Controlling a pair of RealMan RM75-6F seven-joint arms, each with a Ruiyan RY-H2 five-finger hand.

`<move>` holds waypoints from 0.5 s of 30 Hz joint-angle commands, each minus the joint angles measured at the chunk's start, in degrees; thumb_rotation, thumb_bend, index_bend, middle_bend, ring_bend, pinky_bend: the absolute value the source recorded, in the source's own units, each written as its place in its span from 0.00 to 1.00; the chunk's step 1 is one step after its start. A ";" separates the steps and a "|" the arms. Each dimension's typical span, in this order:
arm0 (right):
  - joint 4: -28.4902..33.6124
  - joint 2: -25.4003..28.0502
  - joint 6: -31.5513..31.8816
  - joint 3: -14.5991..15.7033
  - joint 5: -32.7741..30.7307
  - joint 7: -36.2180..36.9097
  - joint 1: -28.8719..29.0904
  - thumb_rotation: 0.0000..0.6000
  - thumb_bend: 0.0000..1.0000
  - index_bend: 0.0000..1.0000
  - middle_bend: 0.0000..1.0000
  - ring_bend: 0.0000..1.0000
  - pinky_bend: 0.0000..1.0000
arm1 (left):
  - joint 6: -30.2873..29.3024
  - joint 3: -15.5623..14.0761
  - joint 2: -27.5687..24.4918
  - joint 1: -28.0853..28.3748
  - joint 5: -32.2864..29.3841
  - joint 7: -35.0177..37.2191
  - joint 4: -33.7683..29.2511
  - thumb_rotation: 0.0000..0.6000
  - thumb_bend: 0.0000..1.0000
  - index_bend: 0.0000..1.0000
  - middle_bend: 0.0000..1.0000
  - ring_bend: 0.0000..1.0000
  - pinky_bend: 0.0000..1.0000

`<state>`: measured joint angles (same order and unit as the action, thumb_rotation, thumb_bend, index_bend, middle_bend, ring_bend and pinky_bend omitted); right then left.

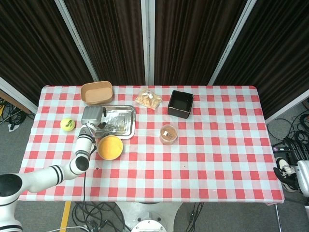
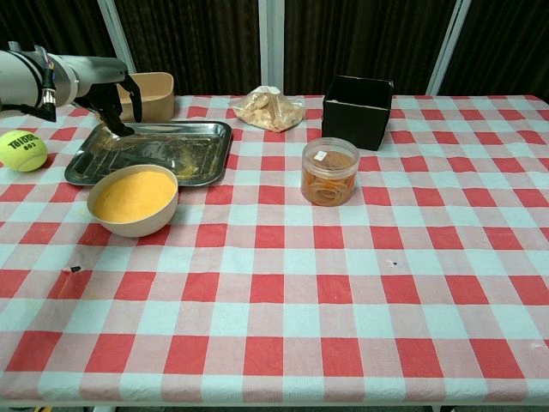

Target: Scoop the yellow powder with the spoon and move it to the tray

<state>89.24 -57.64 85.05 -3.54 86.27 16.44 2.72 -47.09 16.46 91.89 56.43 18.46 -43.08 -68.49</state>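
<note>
A cream bowl of yellow powder (image 1: 110, 147) (image 2: 134, 196) stands just in front of the metal tray (image 1: 123, 116) (image 2: 197, 146). My left hand (image 1: 91, 116) (image 2: 105, 93) reaches down over the tray's left end, its dark fingers (image 2: 117, 120) curled at the tray floor. It is letting go of the spoon (image 1: 107, 127) low inside the tray; in the chest view the spoon is hard to make out. A thin yellowish dusting lies on the tray floor. My right hand is out of both views.
A tennis ball (image 1: 67, 124) (image 2: 22, 148) lies left of the tray. A tan box (image 1: 97, 92) (image 2: 153, 93) stands behind the tray. Further right are a snack bag (image 2: 268, 107), a black box (image 2: 358, 110) and a clear jar (image 2: 329, 172).
</note>
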 commanded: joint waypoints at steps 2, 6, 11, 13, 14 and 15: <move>0.07 0.14 0.01 -0.05 0.04 -0.11 0.04 1.00 0.24 0.00 0.07 0.00 0.00 | -0.06 -0.04 -1.29 -0.56 -0.25 2.09 -1.51 1.00 0.33 0.37 0.90 0.93 1.00; 0.33 0.44 -0.05 -0.10 0.25 -0.33 0.20 1.00 0.24 0.00 0.07 0.00 0.00 | -4.12 -0.50 -5.65 -4.04 6.99 6.96 -7.22 1.00 0.32 0.33 0.82 0.84 1.00; 0.60 0.73 -0.39 -0.12 0.33 -0.51 0.45 1.00 0.24 0.00 0.07 0.00 0.00 | -14.93 -5.11 -12.35 -12.63 24.29 15.26 -15.64 1.00 0.31 0.33 0.64 0.59 0.77; 0.69 0.76 -0.46 -0.12 0.37 -0.51 0.53 1.00 0.24 0.00 0.07 0.00 0.00 | -19.06 -7.71 -14.95 -16.53 30.89 18.85 -17.72 1.00 0.29 0.33 0.56 0.49 0.62; 0.69 0.71 -0.29 -0.15 0.51 -0.41 0.53 1.00 0.23 0.00 0.06 0.00 0.00 | -21.13 -8.96 -16.08 -18.49 33.57 20.59 -18.32 1.00 0.28 0.33 0.52 0.45 0.55; 0.62 0.61 0.03 -0.22 0.71 -0.26 0.51 1.00 0.22 0.00 0.05 0.00 0.00 | -22.82 -9.97 -16.84 -20.06 35.95 22.11 -18.72 1.00 0.27 0.33 0.49 0.42 0.50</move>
<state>89.89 -56.96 84.90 -3.72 86.84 16.06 3.23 -61.33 11.52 80.67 44.27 43.50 -28.58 -82.01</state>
